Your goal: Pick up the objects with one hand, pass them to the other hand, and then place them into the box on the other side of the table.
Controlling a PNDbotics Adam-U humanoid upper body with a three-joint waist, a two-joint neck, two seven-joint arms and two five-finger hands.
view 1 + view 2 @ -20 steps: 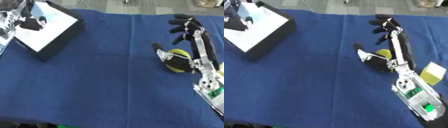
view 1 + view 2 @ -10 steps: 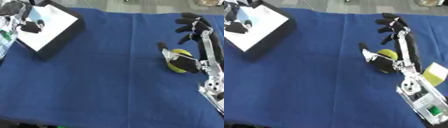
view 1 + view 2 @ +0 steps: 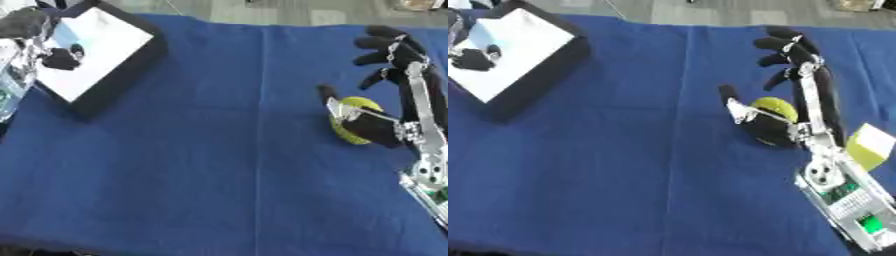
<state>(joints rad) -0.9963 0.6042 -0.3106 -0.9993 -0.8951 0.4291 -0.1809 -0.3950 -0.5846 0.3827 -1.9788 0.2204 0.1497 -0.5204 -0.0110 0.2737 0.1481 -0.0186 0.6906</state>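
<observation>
A yellow-green ball (image 3: 356,107) lies on the blue cloth at the right. My right hand (image 3: 409,100) rests over it with the palm above the ball, the thumb stretched to the left and the fingers (image 3: 389,47) slightly curved, pointing to the left; it is open. A black box with a white inside (image 3: 121,76) stands at the far left corner. My left hand (image 3: 31,27) hovers over the box's left part, relaxed and open, holding nothing that I can see.
The blue cloth (image 3: 201,165) covers the whole table. A yellow and white block (image 3: 868,147) lies by my right forearm at the right edge. Grey floor shows beyond the table's far edge.
The view is nearly the same. My right hand stays over the ball with slightly curved fingers, and my left hand stays above the box.
</observation>
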